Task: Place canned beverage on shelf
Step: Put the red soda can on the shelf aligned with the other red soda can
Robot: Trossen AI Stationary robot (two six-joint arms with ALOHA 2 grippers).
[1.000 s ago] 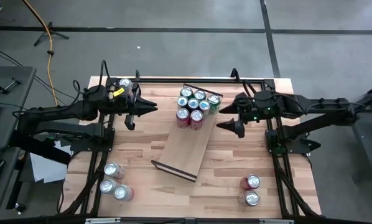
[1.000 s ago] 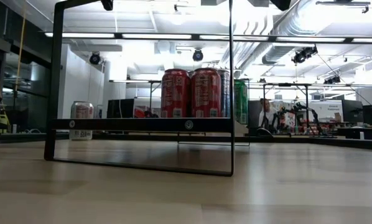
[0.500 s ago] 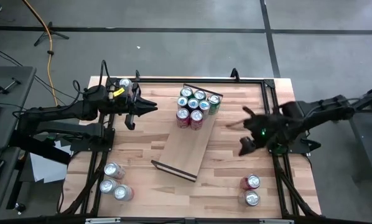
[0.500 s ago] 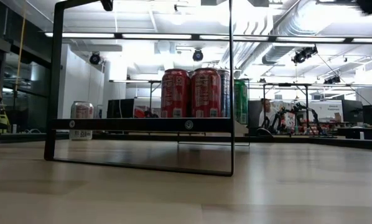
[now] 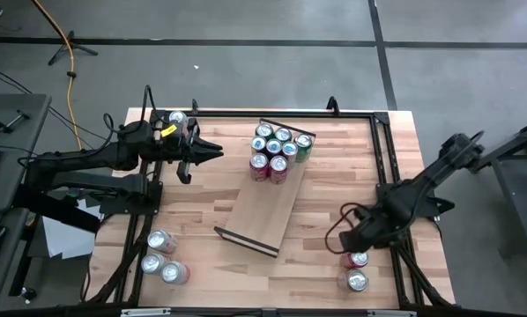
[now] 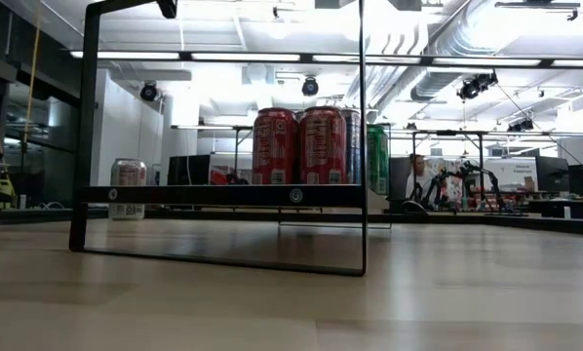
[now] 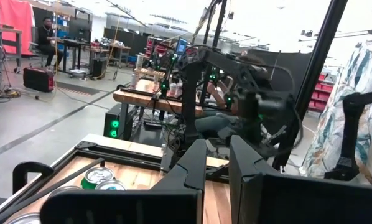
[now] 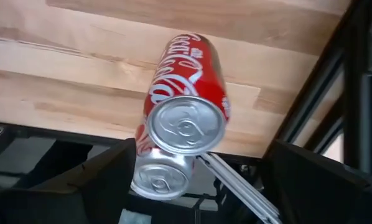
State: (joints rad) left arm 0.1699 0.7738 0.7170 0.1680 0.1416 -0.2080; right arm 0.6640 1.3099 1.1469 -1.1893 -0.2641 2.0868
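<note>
The shelf (image 5: pixel 265 210) is a light-wood board lying aslant at the table's middle, with dark rails at its short ends (image 6: pixel 223 195). Several cans (image 5: pixel 277 150) stand on its far end, and they also show in the low view (image 6: pixel 301 146). A red can (image 5: pixel 358 259) and a silver-topped can (image 5: pixel 357 281) stand at the near right. My right gripper (image 5: pixel 350 239) hovers open just above the red can (image 8: pixel 189 93), its fingers on either side and apart from it. My left gripper (image 5: pixel 206 151) is shut and empty at the far left.
Three cans (image 5: pixel 162 255) stand at the near left corner. One can (image 5: pixel 177 117) stands at the far left beside my left arm, and also shows in the low view (image 6: pixel 128 174). A dark metal frame (image 5: pixel 382 158) runs along the table's edges. Bare wood lies between the shelf and the right cans.
My right gripper has left the spot beside the shelf's cans and swung toward the table's near right corner, tipping downward over the two cans there. The cans and the shelf have kept still.
</note>
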